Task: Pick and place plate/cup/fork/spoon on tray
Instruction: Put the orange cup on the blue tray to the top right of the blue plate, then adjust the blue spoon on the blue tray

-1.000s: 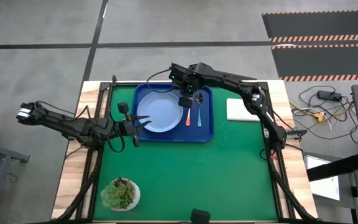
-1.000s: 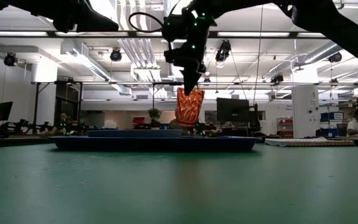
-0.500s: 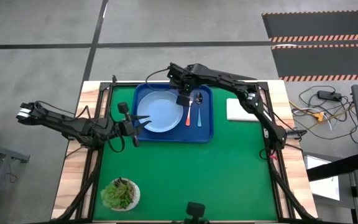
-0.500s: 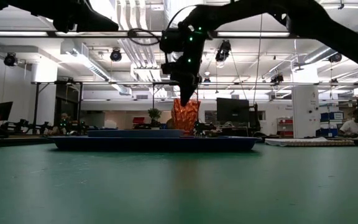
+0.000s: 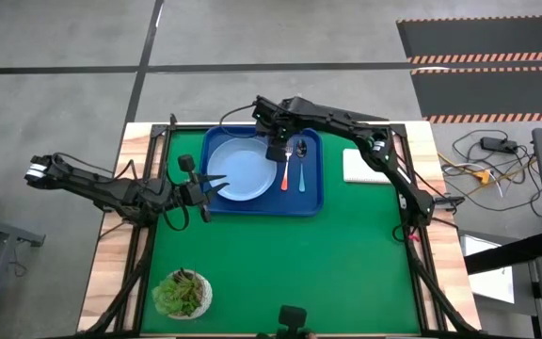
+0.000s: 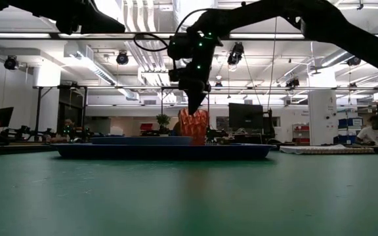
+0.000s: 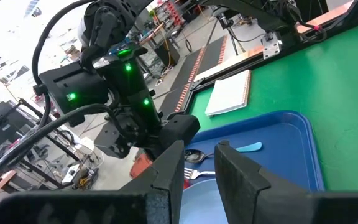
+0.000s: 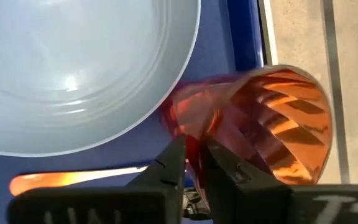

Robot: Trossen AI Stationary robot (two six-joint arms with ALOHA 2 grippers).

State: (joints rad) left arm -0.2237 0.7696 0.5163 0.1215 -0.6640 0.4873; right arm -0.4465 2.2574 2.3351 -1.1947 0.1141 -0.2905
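The dark-blue tray (image 5: 313, 193) lies at the table's far middle. On it lie the pale-blue plate (image 5: 243, 171), the orange-handled fork (image 5: 286, 175) and the blue-handled spoon (image 5: 301, 174). My right gripper (image 5: 276, 149) is over the tray's far part, between the plate and the fork. It is shut on the translucent orange cup (image 6: 193, 123), which also shows in the right wrist view (image 8: 260, 124). My left gripper (image 5: 207, 188) is open and empty at the tray's left rim, beside the plate. My right gripper pinches the cup's wall at its rim (image 8: 197, 146) between its two fingers. The fingers come from above, pointing down. The cup hangs about upright below them, mouth up. The tray's rim hides its lower end in the low view, so I cannot tell whether it touches the tray floor.
A white square pad (image 5: 363, 167) lies right of the tray. A small pot with a green succulent (image 5: 183, 294) stands at the near left corner. The green mat's near half (image 5: 299, 264) holds nothing else.
My right gripper has gone down toward the tray with the cup and a little toward the table's left edge. The cup has stayed upright, and its lower end has sunk behind the tray's rim in the low view.
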